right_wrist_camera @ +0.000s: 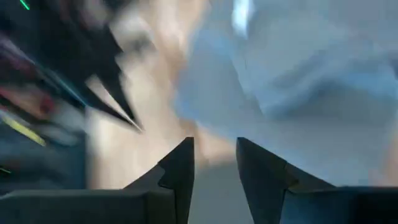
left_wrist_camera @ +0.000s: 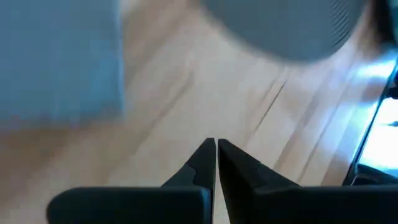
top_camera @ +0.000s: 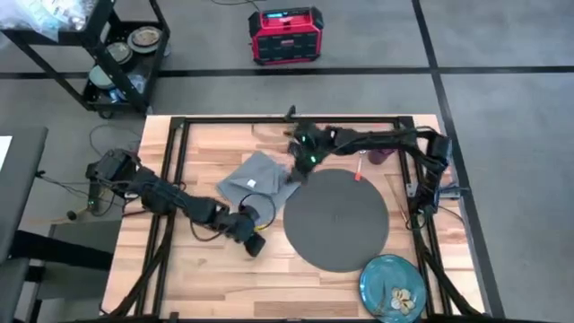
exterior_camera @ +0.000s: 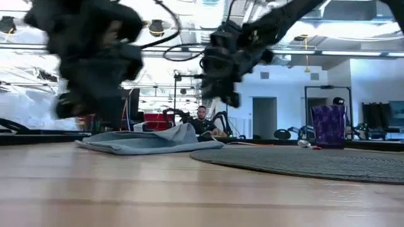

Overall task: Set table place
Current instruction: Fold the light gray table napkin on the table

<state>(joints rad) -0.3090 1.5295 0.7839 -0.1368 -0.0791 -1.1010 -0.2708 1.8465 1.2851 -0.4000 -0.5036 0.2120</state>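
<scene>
With jaws pressed together, the left gripper is held low over the bench beside the mat, while the right gripper, jaws narrowly parted and empty, is poised at the napkin.

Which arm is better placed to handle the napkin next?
Right, probably. The right gripper hangs open over the grey cloth napkin's edge beside the round dark mat; its wrist view is partly filled with cloth. The left gripper is shut, over bare wood of the table, clear of the napkin.
</scene>
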